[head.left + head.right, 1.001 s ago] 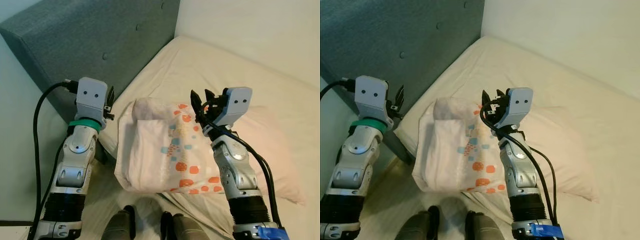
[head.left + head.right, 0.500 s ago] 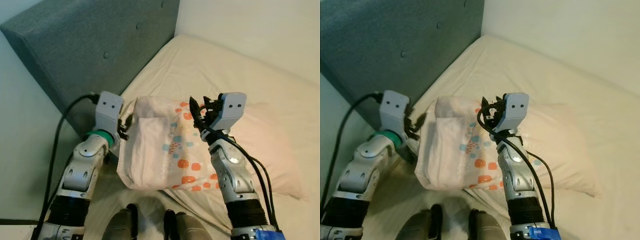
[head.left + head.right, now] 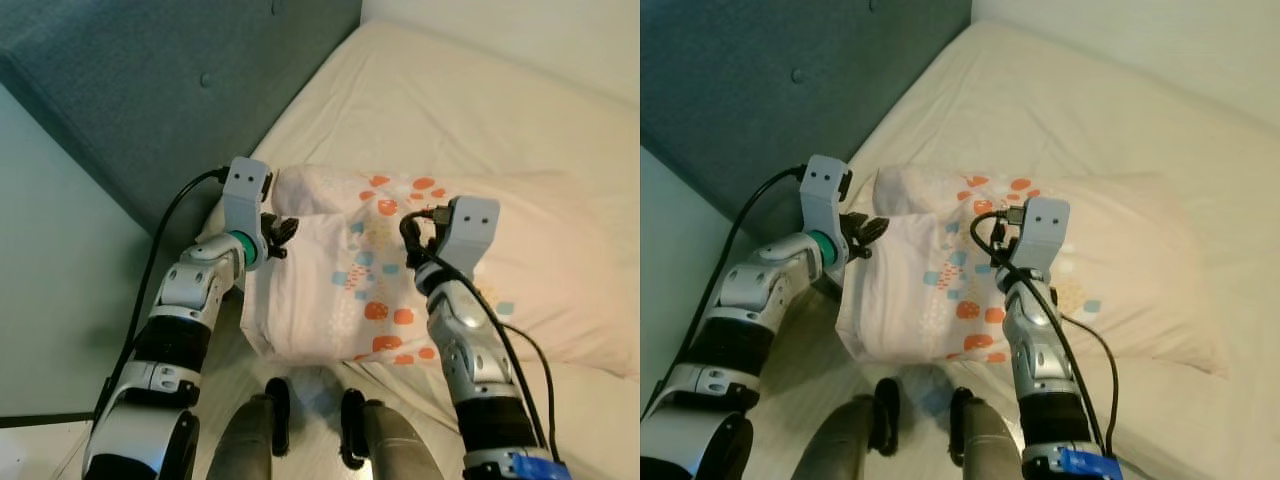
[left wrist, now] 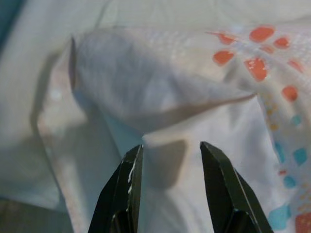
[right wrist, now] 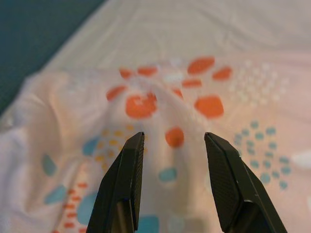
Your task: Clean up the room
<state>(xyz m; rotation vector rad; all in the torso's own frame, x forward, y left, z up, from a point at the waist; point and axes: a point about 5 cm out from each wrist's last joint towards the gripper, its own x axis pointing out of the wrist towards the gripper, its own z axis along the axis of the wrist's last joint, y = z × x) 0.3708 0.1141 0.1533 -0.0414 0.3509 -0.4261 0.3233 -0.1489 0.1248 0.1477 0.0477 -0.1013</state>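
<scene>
1. The pillow [image 3: 420,270], white with orange and blue dots, lies on the cream bed [image 3: 470,110], near the grey-blue headboard [image 3: 160,90].
2. Its near end is folded or bunched, with a flap of the case lapping over it.
3. The left gripper [image 3: 283,233] is at the pillow's left edge, by the fold.
4. In the left wrist view its fingers [image 4: 127,194] are spread, with pillowcase fabric showing between the tips; contact cannot be told.
5. The right gripper [image 5: 170,184] is over the dotted middle of the pillow.
6. Its fingers [image 5: 227,187] are spread, and nothing is pinched between them.
7. The robot's legs [image 3: 330,440] show below, at the bed's edge.
</scene>
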